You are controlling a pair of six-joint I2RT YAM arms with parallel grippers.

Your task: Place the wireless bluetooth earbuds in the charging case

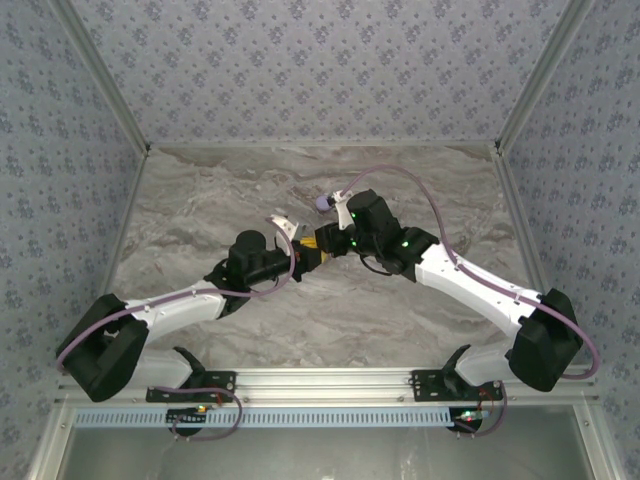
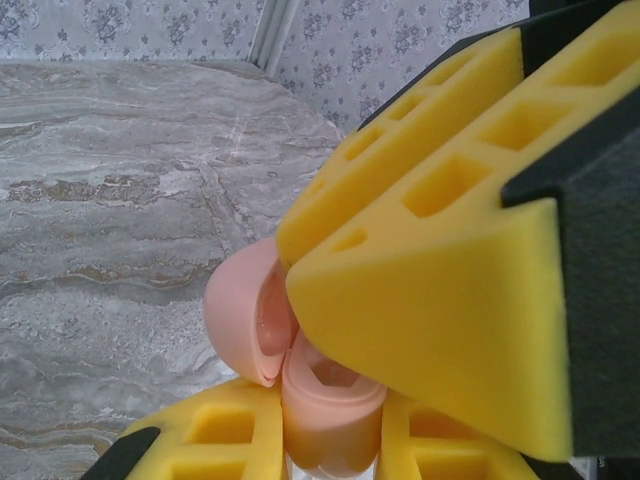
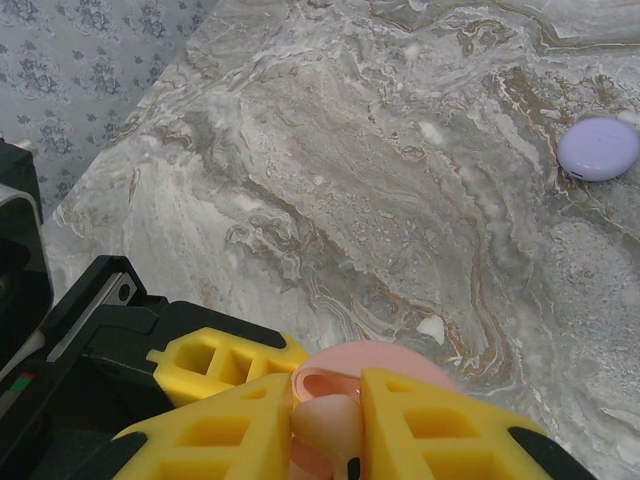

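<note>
My left gripper (image 2: 332,425) is shut on the base of a salmon-pink charging case (image 2: 330,400), whose lid (image 2: 238,310) stands hinged open to the left. The right gripper (image 3: 328,432) is closed around a salmon-pink earbud (image 3: 335,415) just above the case's open cavity (image 3: 322,384). Its yellow fingers (image 2: 450,300) reach down over the case from the upper right. From above, both grippers meet at the table's centre, left (image 1: 303,258) and right (image 1: 332,240). The case's cavity floor is mostly hidden by the fingers.
A shut lilac round case (image 3: 598,148) lies on the marble table beyond the grippers, just behind the right wrist (image 1: 322,203). A small white speck (image 3: 432,328) sits on the table near the pink case. Patterned walls enclose the table on three sides.
</note>
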